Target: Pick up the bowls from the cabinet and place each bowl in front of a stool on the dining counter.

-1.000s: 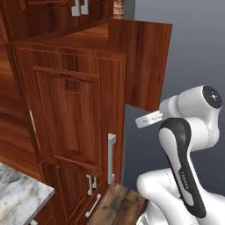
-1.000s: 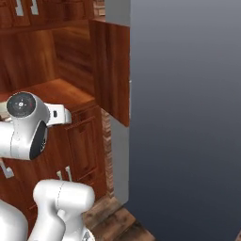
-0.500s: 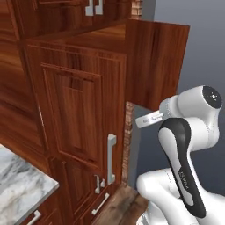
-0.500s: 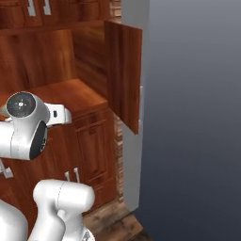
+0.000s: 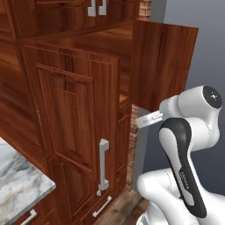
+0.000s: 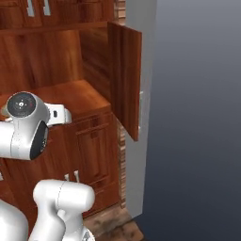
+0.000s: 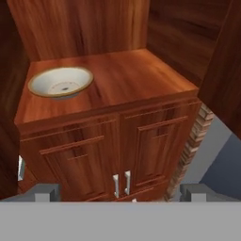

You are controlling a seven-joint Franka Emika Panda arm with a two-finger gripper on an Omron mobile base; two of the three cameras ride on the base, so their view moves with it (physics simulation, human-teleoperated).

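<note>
gripper (image 7: 120,190) tips wide apart, nothing between them, held back from the cabinet (image 5: 74,110) facing its open shelf. cabinet doors swung open on both sides — right door (image 6: 125,77) juts out beside the grey wall (image 6: 197,117). marble worktop (image 5: 19,186) corner low left. one bowl (image 7: 60,82) sits upright at shelf's back-left corner — nothing in front of it.
</note>
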